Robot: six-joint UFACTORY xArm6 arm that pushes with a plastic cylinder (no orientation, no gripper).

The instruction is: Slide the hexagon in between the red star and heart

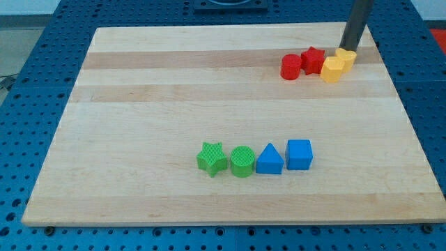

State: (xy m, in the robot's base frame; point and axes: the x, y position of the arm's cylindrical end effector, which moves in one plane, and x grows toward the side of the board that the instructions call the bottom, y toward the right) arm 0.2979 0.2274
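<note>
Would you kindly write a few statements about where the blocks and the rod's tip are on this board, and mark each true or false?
1. My tip is at the yellow heart. True.
2. The red star sits between the red cylinder and the yellow hexagon. True.
3. The green star is at the right end of the bottom row. False: it is at the left end; the blue cube is at the right end.
4. The blue triangle touches the red cylinder. False: they are far apart.
5. The green cylinder lies beside the green star. True.

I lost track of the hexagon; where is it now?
The yellow hexagon sits at the view's top right, touching the red star, left of the yellow heart.
</note>
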